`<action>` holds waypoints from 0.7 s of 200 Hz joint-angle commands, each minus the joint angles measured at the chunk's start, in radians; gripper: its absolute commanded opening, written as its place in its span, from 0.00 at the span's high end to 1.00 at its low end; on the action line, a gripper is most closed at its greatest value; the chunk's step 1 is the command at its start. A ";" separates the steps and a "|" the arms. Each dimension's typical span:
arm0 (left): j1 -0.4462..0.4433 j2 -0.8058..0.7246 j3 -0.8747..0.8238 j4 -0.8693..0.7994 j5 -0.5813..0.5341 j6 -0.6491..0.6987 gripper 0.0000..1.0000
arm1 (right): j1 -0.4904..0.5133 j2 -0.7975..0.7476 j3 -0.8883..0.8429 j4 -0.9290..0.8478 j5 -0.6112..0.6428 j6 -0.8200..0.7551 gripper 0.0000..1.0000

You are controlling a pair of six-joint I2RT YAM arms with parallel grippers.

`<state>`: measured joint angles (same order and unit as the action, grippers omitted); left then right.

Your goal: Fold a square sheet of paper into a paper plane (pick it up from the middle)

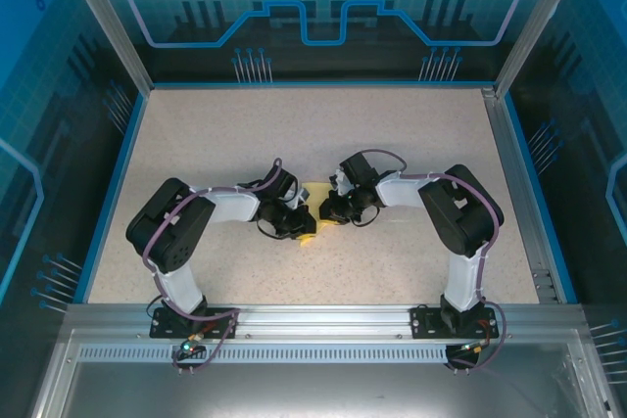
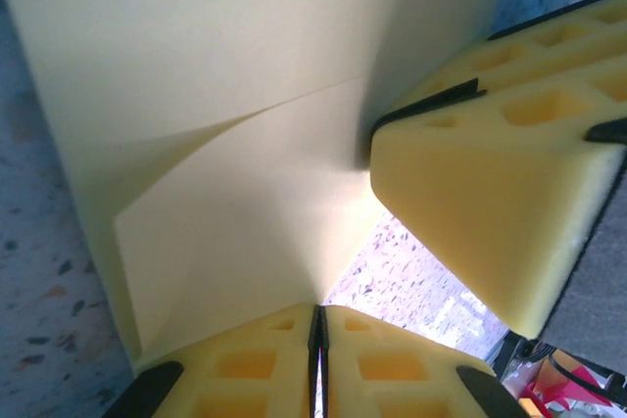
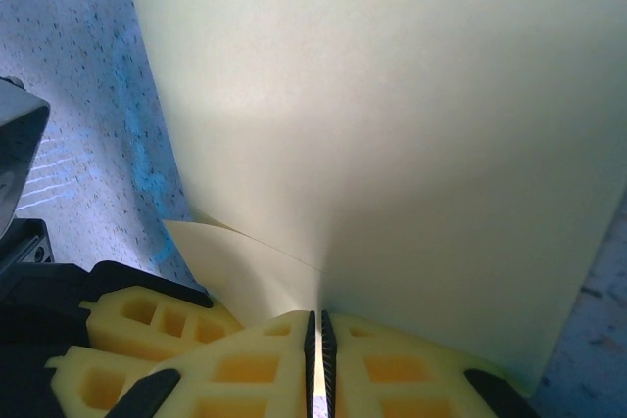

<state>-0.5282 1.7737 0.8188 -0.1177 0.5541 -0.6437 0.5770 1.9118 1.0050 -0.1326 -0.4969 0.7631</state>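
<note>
Pinching the square sheet of paper (image 2: 245,95) near the bench's (image 1: 411,134) middle, your left claw (image 2: 318,325) and right claw (image 3: 318,325) are both clamped on it, close together; pull them apart unevenly and it could tear or crease crooked.

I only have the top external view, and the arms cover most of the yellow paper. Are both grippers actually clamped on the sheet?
Observer: The left wrist view has the left gripper shut on the sheet of paper, with its edge pinched between the pads.
Operator: And the right one?
Observer: The right gripper is shut on it too. The sheet spreads away from its closed fingers.
Operator: Is it one flat layer?
Observer: No. In the left wrist view the sheet is folded over itself, with a diagonal fold edge crossing it.
</note>
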 commanded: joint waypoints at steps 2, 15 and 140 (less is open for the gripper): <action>0.000 0.014 -0.021 -0.126 -0.050 0.066 0.89 | 0.002 0.045 -0.019 -0.048 0.057 -0.004 0.86; 0.000 0.004 -0.026 -0.155 -0.075 0.085 0.89 | 0.003 0.044 -0.019 -0.049 0.058 -0.005 0.86; 0.001 -0.068 -0.163 -0.181 -0.045 0.116 0.87 | 0.003 0.053 -0.001 -0.068 0.063 -0.009 0.86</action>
<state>-0.5270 1.6962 0.7212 -0.0948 0.5331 -0.5468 0.5823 1.9182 1.0080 -0.1337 -0.5091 0.7628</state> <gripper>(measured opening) 0.124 0.138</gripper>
